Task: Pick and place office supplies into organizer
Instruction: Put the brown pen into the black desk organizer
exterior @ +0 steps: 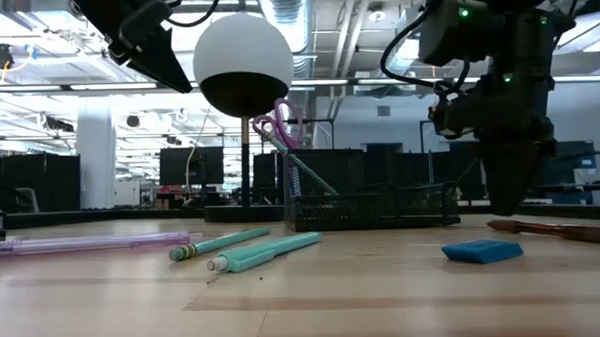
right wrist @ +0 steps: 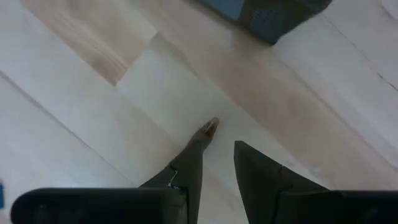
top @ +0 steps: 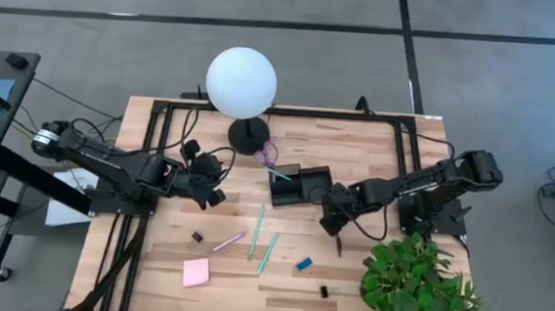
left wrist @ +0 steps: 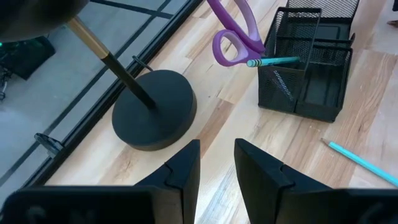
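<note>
The black mesh organizer sits mid-table and holds the purple-handled scissors and a teal pen, both leaning on its wall. Two teal pens, a purple pen, the pink sticky pad, the blue eraser and two black clips lie flat on the table. My right gripper points down over one end of the dark brown pen, its fingers slightly apart. My left gripper hovers left of the organizer, narrowly open and empty. My right gripper stands over the dark brown pen's end. The pen's tip shows just past one finger, not in the gap between the two. The pen lies flat on the table. I cannot tell whether the finger touches it.
The white globe lamp stands on its round black base at the far side, just left of the organizer. A green plant fills the near right corner beside the right arm. Bare wood shows between the loose items.
</note>
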Robot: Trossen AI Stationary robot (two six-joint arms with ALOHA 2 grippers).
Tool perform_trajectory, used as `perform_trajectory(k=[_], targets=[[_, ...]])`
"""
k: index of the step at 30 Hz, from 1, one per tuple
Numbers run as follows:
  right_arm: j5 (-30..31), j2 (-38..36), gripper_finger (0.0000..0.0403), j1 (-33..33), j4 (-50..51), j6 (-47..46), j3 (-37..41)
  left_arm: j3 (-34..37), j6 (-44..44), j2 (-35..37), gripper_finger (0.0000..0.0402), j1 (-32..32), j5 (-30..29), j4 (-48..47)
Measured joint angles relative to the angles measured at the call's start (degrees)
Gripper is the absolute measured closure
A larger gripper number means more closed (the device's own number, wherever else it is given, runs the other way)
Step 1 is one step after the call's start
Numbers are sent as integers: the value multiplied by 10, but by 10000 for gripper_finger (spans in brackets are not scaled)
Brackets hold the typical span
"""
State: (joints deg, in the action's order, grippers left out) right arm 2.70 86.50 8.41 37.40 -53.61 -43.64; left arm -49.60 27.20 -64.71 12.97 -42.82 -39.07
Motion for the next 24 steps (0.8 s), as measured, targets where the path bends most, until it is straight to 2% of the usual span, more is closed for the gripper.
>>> perform_trajectory(k=[4,12,18,24], targets=[[-18,0,315,-12,-2,-57,0,0,-6,0,306,0,1,0],[-29,14,315,-7,-2,-98,0,0,-5,0,306,0,1,0],[-34,53,315,-7,-61,-91,-2,0,-10,0,306,0,1,0],[-45,54,315,-15,-30,-78,-20,0,-10,0,306,0,2,0]])
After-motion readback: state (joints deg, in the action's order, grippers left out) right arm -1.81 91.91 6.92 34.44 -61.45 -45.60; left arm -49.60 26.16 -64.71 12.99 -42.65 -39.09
